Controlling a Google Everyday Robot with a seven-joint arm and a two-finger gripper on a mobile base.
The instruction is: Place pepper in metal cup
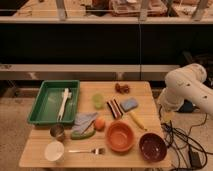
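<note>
Camera view — pepper (83, 134) lying on wooden table (141, 93), near front left, touching blue cloth (85, 120), just right of metal cup (57, 131). Metal cup standing upright between green tray (36, 107) and white cup (54, 151). Orange bowl (120, 136) sitting near pepper, on its right. Gripper (167, 114) hanging under white arm (185, 85), beyond table's right edge, well apart from pepper — pincer state: cannot tell.

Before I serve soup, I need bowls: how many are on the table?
2. The orange bowl sits front-centre; the dark red bowl is right of it. None looks hidden. The gripper is in view under the arm, right.
</note>
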